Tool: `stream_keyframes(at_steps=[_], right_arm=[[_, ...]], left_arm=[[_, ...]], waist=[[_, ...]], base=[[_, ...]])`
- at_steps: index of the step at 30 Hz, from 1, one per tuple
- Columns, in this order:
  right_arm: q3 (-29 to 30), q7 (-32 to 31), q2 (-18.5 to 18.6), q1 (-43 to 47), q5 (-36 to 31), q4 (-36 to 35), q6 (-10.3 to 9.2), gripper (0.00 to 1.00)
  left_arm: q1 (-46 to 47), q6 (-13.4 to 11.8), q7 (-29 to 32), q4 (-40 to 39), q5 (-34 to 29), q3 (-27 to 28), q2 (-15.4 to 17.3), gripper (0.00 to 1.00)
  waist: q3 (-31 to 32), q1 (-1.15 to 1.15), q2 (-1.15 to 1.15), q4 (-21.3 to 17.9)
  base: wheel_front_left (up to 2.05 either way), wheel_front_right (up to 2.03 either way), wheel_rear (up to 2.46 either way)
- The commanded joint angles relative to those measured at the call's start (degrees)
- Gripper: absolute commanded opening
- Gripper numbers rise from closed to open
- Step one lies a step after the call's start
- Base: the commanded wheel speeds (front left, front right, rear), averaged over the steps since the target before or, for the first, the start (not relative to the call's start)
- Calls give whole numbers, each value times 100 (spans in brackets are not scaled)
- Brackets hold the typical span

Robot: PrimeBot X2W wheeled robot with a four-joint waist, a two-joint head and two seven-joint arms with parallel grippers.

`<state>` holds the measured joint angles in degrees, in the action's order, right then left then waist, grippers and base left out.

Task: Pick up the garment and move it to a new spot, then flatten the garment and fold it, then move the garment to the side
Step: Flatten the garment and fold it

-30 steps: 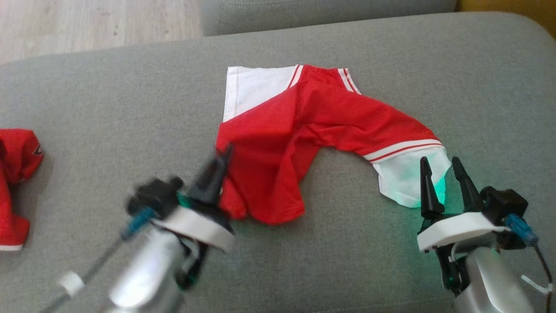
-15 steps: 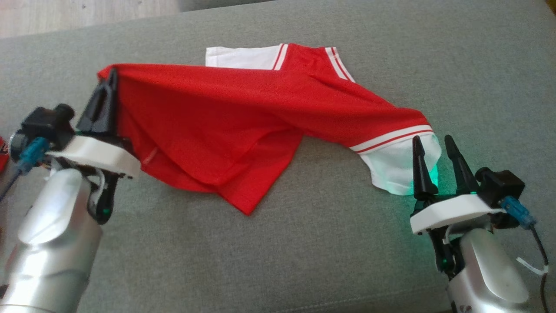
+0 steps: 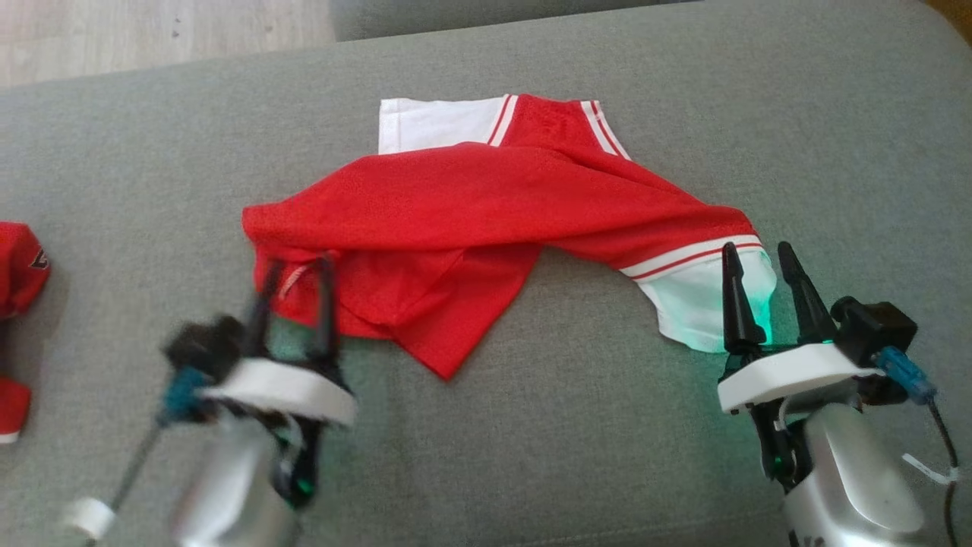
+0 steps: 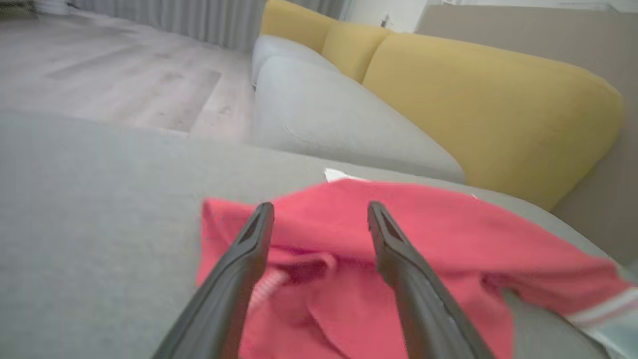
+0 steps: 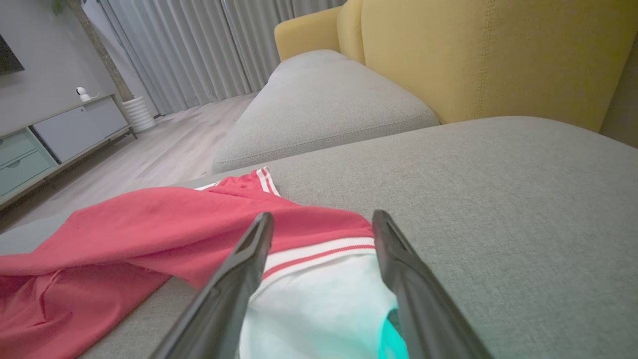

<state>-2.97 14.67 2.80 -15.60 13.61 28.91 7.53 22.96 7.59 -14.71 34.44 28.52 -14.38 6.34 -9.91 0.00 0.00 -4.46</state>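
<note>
1. Your garment (image 3: pixel 471 220) lies in the middle of the head frame on the grey sofa cushion (image 3: pixel 592 441). Its red body is bunched and folded over itself, not flat.
2. One white sleeve (image 3: pixel 433 125) lies flat at the top centre of the frame. The other sleeve (image 3: pixel 699 304) trails toward the lower right, with red-and-white stripe trim just above it.
3. Your left gripper (image 3: pixel 300 264) is at the lower left of the frame, fingers spread wide with nothing pinched between them. It's blurred there, so you can't be sure whether the tips brush the cloth. They sit right at the garment's left folded edge.
4. In the left wrist view both dark fingers stand apart, with red fabric under and beyond them and a creased fold in the gap.
5. Your right gripper (image 3: pixel 755 249) is at the lower right, fingers also spread and clamping nothing. In the right wrist view the end of the trailing sleeve lies between them, with a green glow on the white cloth.
6. A second red cloth (image 3: pixel 19 266) sits at the far left edge, well apart from your garment.
7. Pale wood floor (image 3: pixel 152 30) shows at the upper left, and a yellow backrest (image 5: pixel 498 55) rises at the upper right of the right wrist view.
</note>
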Motion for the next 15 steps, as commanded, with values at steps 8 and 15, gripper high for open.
stream_keyframes(at_steps=[8,15], right_arm=[[-217,33,8,-33,-39,-91,-4,100],[-243,33,8,-72,-92,-105,-4,100]], left_arm=[[-290,-10,-29,-429,286,-1030,-94,100],[-163,-10,-29,-146,65,-1276,32,100]], waist=[[22,0,0,49],[-116,0,0,-54]], base=[[0,0,0],[0,0,0]])
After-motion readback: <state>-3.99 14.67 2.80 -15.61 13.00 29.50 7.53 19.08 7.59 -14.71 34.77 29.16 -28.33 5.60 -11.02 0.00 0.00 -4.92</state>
